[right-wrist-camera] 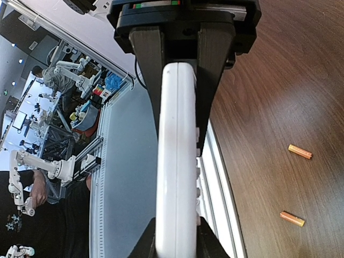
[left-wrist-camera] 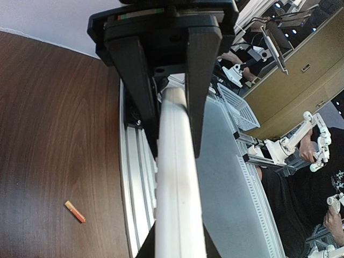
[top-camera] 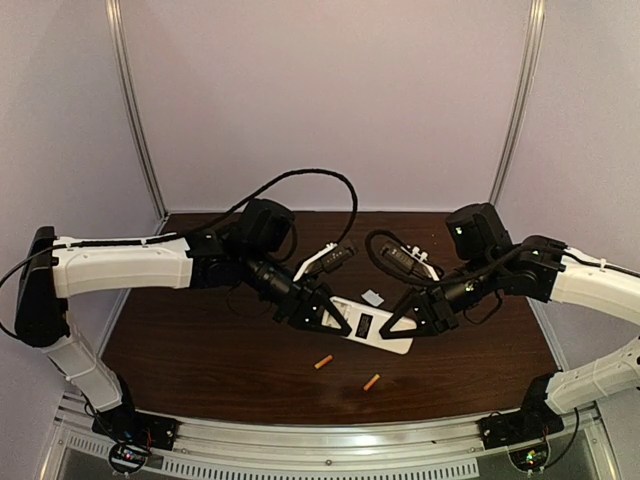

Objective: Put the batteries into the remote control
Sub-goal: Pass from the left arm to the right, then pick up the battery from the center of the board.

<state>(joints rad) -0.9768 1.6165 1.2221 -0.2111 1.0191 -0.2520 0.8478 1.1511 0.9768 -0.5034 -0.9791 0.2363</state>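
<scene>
The remote control point(top-camera: 378, 331) is held between both grippers high above the table's middle, white back and dark label facing up. My left gripper point(top-camera: 336, 320) is shut on its left end and my right gripper point(top-camera: 405, 321) is shut on its right end. In the left wrist view the remote point(left-wrist-camera: 174, 183) runs edge-on out of my left gripper point(left-wrist-camera: 173, 148). In the right wrist view the remote point(right-wrist-camera: 177, 166) sits edge-on in my right gripper point(right-wrist-camera: 180, 126), buttons toward the table. Two orange batteries point(top-camera: 323, 362) point(top-camera: 372, 381) lie in front of it; both show in the right wrist view point(right-wrist-camera: 300, 151) point(right-wrist-camera: 292, 218), one in the left point(left-wrist-camera: 75, 211).
A small loose white cover piece point(top-camera: 373, 296) lies just behind the remote. Black cables point(top-camera: 330, 185) loop over the back of the dark wooden table point(top-camera: 200, 350). The metal rail point(top-camera: 330, 430) runs along the near edge.
</scene>
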